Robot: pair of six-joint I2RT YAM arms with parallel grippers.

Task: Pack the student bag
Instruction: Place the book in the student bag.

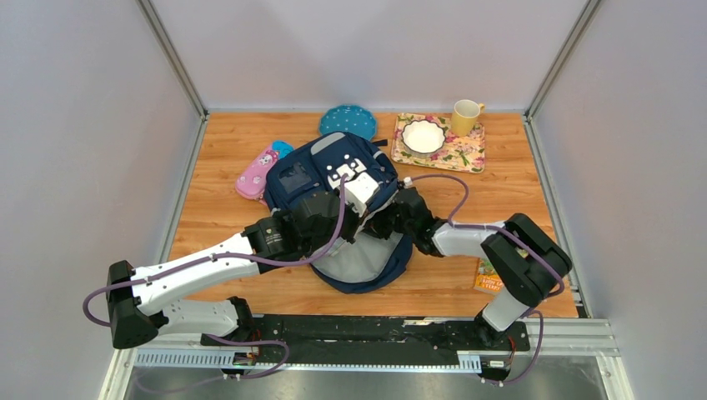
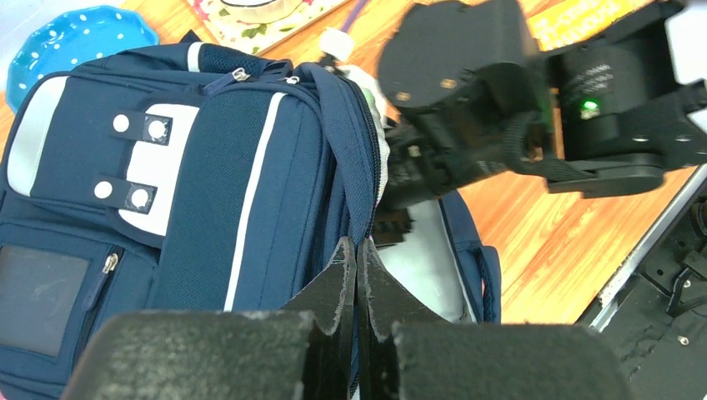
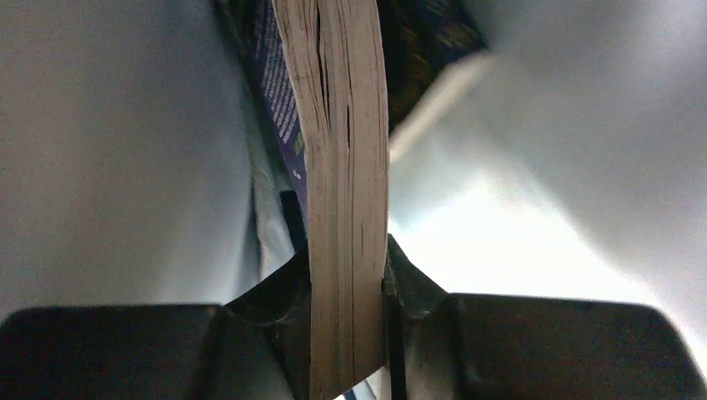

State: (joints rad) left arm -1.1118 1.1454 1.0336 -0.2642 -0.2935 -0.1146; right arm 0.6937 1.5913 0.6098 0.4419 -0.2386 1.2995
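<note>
Top view: student bag (image 1: 302,173) lies flat in the middle of the wooden table (image 1: 225,217), its main compartment unzipped toward the arm bases and its grey lining showing. The left arm (image 1: 200,271) and right arm (image 1: 467,237) both reach to the opening. A pink pencil case (image 1: 255,175) touches the bag's left side and a blue dotted plate (image 1: 348,121) sits behind it. A floral tray (image 1: 467,154) at back right carries a white bowl (image 1: 423,136) and a yellow mug (image 1: 465,117).

Left wrist: left gripper (image 2: 357,250) has its fingers pressed together, tips against the bag's zip rim (cannot tell whether fabric is nipped between them). The right gripper's black body is just across the opening.

Right wrist: right gripper (image 3: 346,287) is clamped narrowly on a book (image 3: 346,167), page edges facing the camera, with pale lining on both sides (inside the bag).
</note>
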